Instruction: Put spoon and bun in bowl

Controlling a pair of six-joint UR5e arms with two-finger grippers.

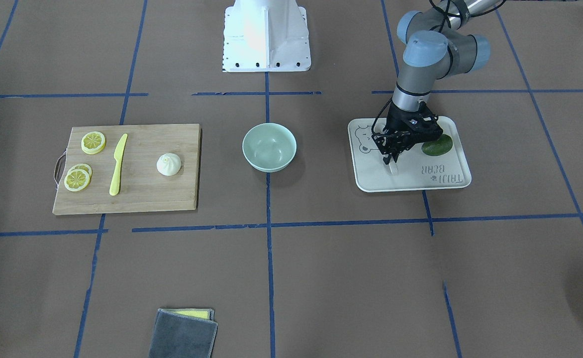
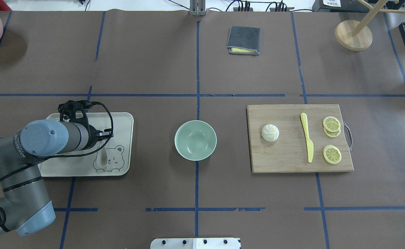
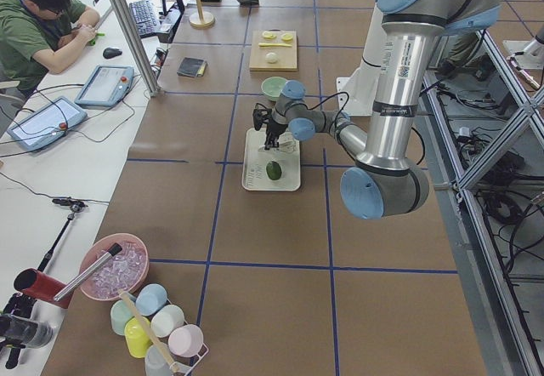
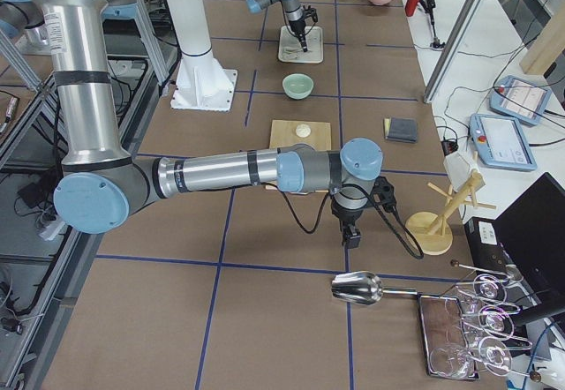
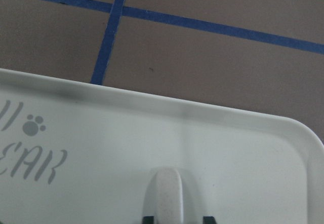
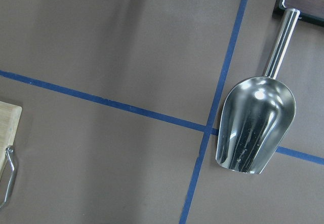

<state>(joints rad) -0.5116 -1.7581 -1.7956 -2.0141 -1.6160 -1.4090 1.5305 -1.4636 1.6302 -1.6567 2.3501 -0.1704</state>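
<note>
Left gripper (image 1: 390,160) is down on the tray (image 1: 371,176), tilted a little off straight down. Its two fingertips are on either side of the spoon (image 5: 168,196) handle, closing but not yet clenched on the spoon. The wrist view shows the rounded handle end sticking out between the two black tips. The spoon is still low on the tray; in the overhead view its scoop lies by the printed bear face.

Lime (image 1: 437,144) is on the same tray, just beside the gripper body on the side away from the bowl and apart from the spoon. It is partly covered by the gripper in the front view.

Bowl (image 1: 269,144) stands upright on the table at the centre, between the tray and the cutting board (image 1: 147,194) and well apart from both.

Bun (image 1: 168,164) sits on the cutting board at the end nearer the bowl, pleated top up. Next along the board is the yellow knife (image 1: 118,164), lying flat. The lemon slices (image 1: 93,142) are at the handle end: one alone and two overlapping. None of them touches the bun.

Folded grey cloth (image 1: 184,333) lies near the operators' edge of the table, well apart from everything else.

Right gripper (image 4: 351,238) hangs above the table beyond the handle end of the cutting board, far from the task items. Its fingers show in no close view, but it is spread wide open. Metal scoop (image 6: 255,125) lies flat on the table below and beside it, across a blue tape line. Wooden stand (image 4: 437,222) is near it.
</note>
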